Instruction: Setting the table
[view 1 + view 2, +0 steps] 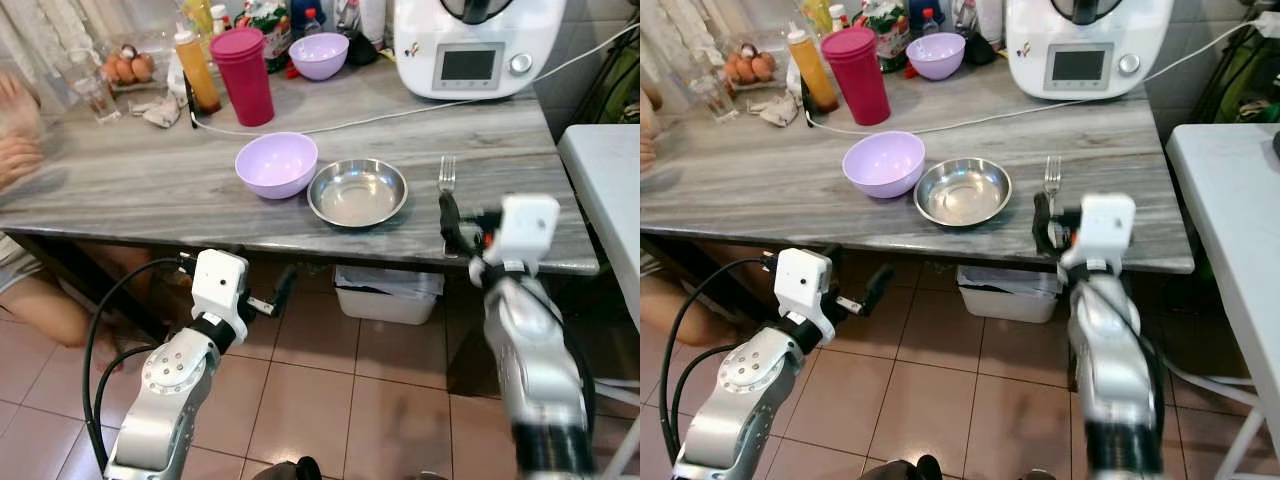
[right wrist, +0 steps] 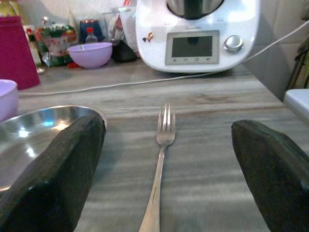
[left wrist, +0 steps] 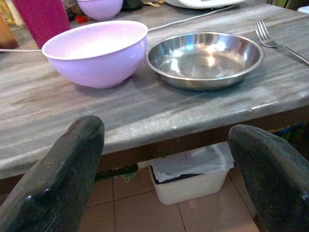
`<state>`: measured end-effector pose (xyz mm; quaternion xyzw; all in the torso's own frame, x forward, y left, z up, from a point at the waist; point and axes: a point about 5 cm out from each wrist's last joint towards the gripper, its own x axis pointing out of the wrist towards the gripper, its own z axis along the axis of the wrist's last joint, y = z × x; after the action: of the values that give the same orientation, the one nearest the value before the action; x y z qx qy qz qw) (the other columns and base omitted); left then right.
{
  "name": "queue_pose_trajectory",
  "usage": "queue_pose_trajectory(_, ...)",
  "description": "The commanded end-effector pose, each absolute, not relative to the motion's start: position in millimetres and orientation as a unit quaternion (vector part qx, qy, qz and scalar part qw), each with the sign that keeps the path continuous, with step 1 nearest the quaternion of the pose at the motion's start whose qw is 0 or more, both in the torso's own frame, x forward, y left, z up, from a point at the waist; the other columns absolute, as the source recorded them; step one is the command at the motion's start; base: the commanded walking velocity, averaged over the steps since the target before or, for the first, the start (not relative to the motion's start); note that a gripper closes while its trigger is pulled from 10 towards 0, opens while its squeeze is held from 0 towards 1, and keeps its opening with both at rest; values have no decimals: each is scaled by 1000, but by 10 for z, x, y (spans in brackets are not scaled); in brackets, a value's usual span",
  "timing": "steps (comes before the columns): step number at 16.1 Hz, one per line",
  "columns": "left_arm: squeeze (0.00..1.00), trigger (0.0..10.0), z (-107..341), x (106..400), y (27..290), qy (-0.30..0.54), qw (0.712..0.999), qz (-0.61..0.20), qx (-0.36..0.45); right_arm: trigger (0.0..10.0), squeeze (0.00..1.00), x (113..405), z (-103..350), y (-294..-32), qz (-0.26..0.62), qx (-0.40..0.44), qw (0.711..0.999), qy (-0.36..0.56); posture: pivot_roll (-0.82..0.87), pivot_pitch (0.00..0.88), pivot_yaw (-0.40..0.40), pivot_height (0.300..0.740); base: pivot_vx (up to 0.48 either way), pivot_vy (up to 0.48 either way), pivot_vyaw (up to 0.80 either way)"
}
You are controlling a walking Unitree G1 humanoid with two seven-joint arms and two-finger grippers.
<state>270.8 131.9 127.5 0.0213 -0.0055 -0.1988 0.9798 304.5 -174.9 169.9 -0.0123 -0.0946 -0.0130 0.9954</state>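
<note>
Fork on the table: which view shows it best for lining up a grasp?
The right wrist view: the fork lies centred between the open right gripper's fingers, tines pointing away. The eye views show it small, right of the steel bowl, handle hidden behind the gripper. The left wrist view catches its tines at the corner.

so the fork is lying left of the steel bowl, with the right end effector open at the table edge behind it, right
Not quite. The fork lies to the right of the steel bowl, as the left eye view shows. The rest holds: the right end effector is open at the table edge, the fork between its fingers.
</note>
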Motion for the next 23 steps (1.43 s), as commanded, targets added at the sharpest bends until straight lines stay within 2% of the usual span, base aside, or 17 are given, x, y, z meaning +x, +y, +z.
queue_pose_trajectory(1, 0, 10000, 1228, 2724, 1352, -1, 982, -186, 30, 10000, 1000, 2970, 1767, -1654, -4, -17, 994, -104, -214, 91, 127, 740, 0, 0, 0)
queue_pose_trajectory(7, 0, 10000, 1151, 2727, 1387, 5, 986, -166, 32, 10000, 1000, 2821, 1712, -1612, -10, -11, 996, -83, -243, 70, 115, 740, 0, 0, 0)
queue_pose_trajectory(8, 0, 10000, 1155, 2722, 1381, 3, 986, -163, 35, 10000, 702, 2786, 1689, -1611, -12, -19, 997, -74, -240, 68, 112, 740, 0, 0, 0)
queue_pose_trajectory(9, 0, 10000, 1150, 2731, 1376, 2, 987, -160, 35, 10000, 0, 2762, 1681, -1611, -14, -21, 997, -68, -236, 66, 110, 740, 0, 0, 0)
queue_pose_trajectory(14, 0, 10000, 1123, 2752, 1359, 5, 986, -163, 27, 10000, 0, 2722, 1619, -1576, -11, -16, 999, -50, -232, 52, 105, 740, 0, 0, 0)
queue_pose_trajectory(18, 0, 10000, 1183, 2793, 1267, -4, 981, -195, 0, 10000, 0, 2876, 1615, -1774, -61, -22, 998, -18, -231, 55, 107, 740, 0, 0, 0)
queue_pose_trajectory(21, 0, 10000, 1233, 2752, 1202, -16, 974, -227, -17, 10000, 0, 2930, 1695, -1823, -61, -25, 997, -35, -221, 55, 106, 740, 0, 0, 0)
queue_pose_trajectory(23, 0, 10000, 1231, 2754, 1240, -16, 976, -218, -9, 10000, 0, 2908, 1688, -1809, -58, -29, 997, -39, -215, 52, 108, 740, 0, 0, 0)
